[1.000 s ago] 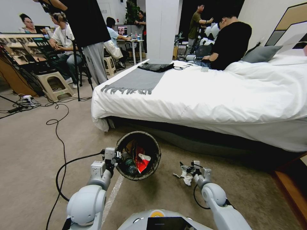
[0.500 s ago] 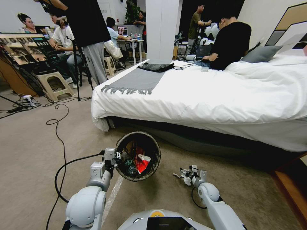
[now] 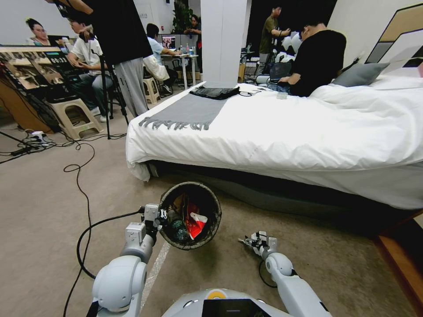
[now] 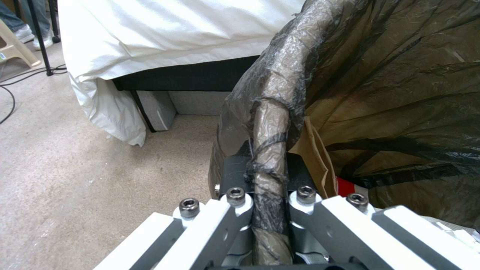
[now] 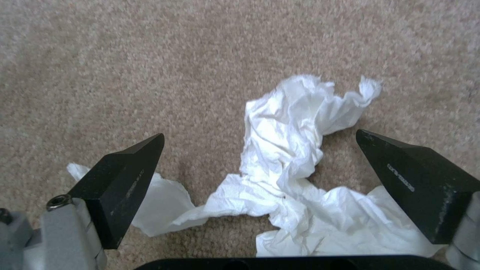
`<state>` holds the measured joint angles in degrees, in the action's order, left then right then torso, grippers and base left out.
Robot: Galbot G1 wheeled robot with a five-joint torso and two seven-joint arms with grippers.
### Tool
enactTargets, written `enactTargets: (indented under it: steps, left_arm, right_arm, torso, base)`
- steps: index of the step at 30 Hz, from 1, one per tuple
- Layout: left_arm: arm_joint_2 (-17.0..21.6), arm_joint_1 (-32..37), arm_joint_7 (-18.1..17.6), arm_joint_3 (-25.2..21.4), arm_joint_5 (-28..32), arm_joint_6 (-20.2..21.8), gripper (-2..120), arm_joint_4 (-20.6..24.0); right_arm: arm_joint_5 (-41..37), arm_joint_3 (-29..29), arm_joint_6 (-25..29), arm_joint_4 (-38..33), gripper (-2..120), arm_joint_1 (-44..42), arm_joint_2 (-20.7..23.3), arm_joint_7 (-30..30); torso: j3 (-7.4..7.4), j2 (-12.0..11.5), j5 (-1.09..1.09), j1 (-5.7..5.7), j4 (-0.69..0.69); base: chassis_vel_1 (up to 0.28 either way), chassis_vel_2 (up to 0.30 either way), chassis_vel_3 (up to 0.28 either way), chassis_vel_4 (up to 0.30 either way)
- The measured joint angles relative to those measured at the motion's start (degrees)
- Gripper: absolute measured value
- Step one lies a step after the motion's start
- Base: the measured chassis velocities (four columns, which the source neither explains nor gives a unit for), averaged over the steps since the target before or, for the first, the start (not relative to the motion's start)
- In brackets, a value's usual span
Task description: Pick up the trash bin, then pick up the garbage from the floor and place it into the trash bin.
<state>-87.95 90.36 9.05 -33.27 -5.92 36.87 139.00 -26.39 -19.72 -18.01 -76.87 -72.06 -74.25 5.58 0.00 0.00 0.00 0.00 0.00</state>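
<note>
Right now your left gripper [image 3: 155, 219] is pinched tight on the rim of the trash bin [image 3: 190, 215], its fingers [image 4: 235, 202] closed either side of the dark bag liner [image 4: 272, 123] that is rolled over the edge, as you can see in the left wrist view. You are holding the bin at its left side, in front of the robot and near the foot corner of the white bed [image 3: 282, 127], with its mouth tipped toward the head camera. Inside it you can make out a red-and-white packet [image 3: 194, 220], a clear plastic bottle [image 3: 177, 226] and a brown paper bag [image 4: 312, 157] lying against the liner. Your right gripper [image 3: 257, 241] is low over the beige carpet [image 3: 44, 211], to the right of the bin and apart from it. Its two black fingers [image 5: 127, 176] are spread wide and hold nothing. Between them the crumpled white tissue [image 5: 295, 165] lies on the carpet, twisted into a loose rope with one end fanning out near the gripper's base; the right wrist view shows a gap between each fingertip and the paper. In the head view you see scraps of the same tissue poking out just left of the gripper. A black cable [image 3: 83, 193] snakes across the floor on the robot's left.
</note>
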Motion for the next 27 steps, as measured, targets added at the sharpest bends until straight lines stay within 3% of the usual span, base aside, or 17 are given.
enactTargets:
  steps: [17,19,24,27]
  left_arm:
    - [0.04,-0.18,0.00,-0.12,0.09,-0.06,1,-0.36]
    - [-0.05,-0.21,0.00,-0.02,0.09,-0.08,1,-0.36]
    - [-0.12,-0.21,0.00,0.11,0.00,-0.11,1,-0.36]
    - [-0.15,-0.14,0.00,0.12,-0.10,-0.14,1,-0.36]
  right_arm:
    - [0.77,0.10,1.14,1.39,99,-0.48,-0.34,-0.20]
    - [0.78,0.14,1.39,1.58,88,-0.57,-0.40,-0.22]
    - [0.88,0.08,1.67,1.78,78,-0.65,-0.38,-0.28]
    - [0.91,-0.05,1.98,1.82,61,-0.85,-0.28,-0.27]
  torso:
    - [0.00,0.00,0.00,0.00,0.00]
    - [0.00,0.00,0.00,0.00,0.00]
    - [0.00,0.00,-0.03,0.00,-0.02]
    - [0.00,0.00,-0.05,0.00,-0.04]
  base:
    - [0.000,0.000,0.000,0.000]
    - [0.000,0.000,0.000,0.000]
    - [0.000,0.000,0.000,0.000]
    - [0.000,0.000,0.000,0.000]
